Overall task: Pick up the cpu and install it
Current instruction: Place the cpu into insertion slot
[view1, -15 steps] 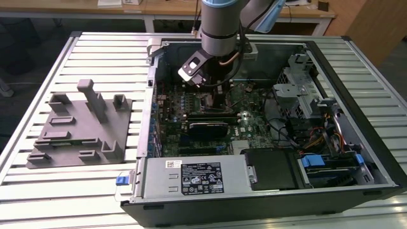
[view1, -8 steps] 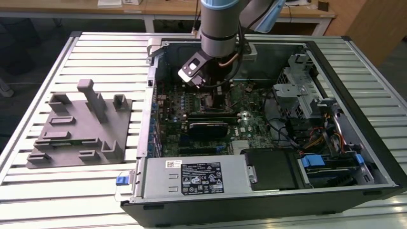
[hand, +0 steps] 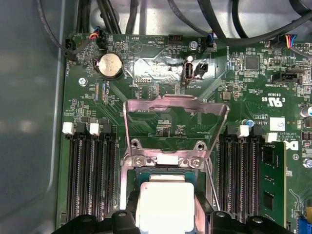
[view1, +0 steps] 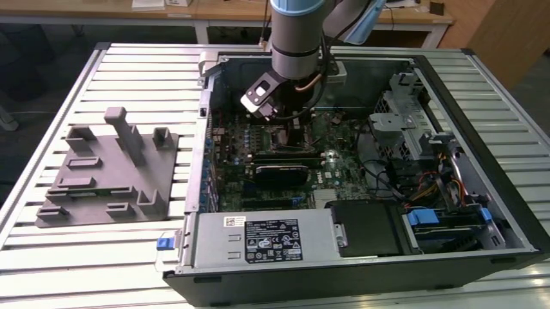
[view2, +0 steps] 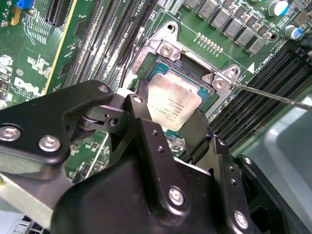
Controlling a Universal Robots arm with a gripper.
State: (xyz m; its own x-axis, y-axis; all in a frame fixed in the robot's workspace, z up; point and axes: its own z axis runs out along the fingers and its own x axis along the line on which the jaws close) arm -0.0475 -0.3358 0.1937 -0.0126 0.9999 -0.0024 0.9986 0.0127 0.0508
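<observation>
The cpu point(view2: 173, 100) is a small square chip with a shiny silver top. It lies level in the open motherboard socket point(view2: 168, 48), low in the metal frame. My gripper point(view2: 170, 117) reaches down into the computer case point(view1: 481, 212), its black fingers point(view2: 141, 105) against two opposite edges of the cpu. In the first wrist view the cpu point(hand: 166, 202) sits between the fingers of the gripper point(hand: 166, 222). The socket's load plate point(hand: 175, 109) stands raised behind it, and the thin lever point(view2: 273, 95) is swung out. In the exterior view the gripper point(view1: 288, 125) is over the middle of the board.
A grey plastic tray point(view1: 107, 174) with upright posts lies on the slatted table at the exterior view's left. Memory slots point(hand: 90, 175) flank the socket on both sides. The power supply point(view1: 257, 241) and drive cage point(view1: 413, 129) crowd the case; cables point(hand: 214, 24) run along the board's edge.
</observation>
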